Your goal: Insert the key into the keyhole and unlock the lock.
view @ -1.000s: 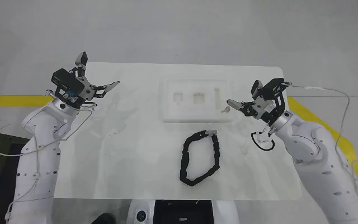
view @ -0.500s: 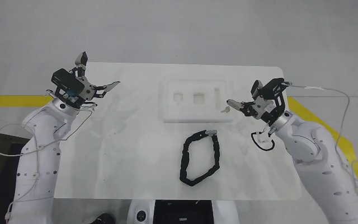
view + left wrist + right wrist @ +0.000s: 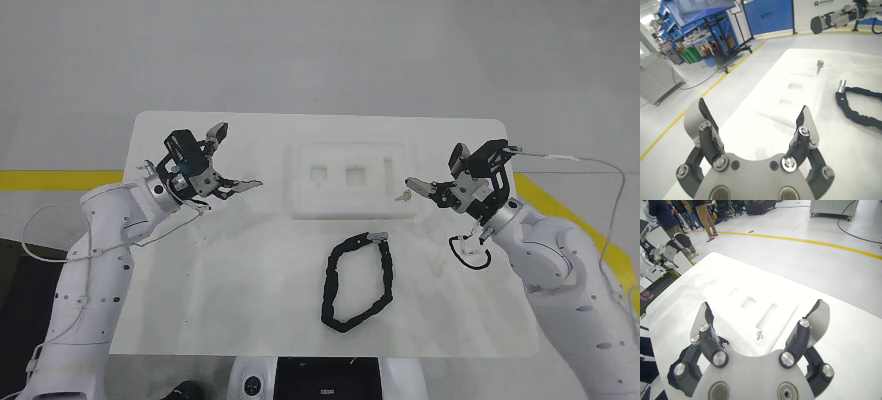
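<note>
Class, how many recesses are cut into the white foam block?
3, in a row on the foam block: one square recess at the left end, a second square in the middle, a narrow slot nearest the key.

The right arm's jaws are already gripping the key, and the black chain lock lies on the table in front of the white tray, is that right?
Not quite. The right arm's jaws stand open and empty; the key lies on the white tray, as the right wrist view shows. The black chain lock does lie on the table in front of it.
</note>
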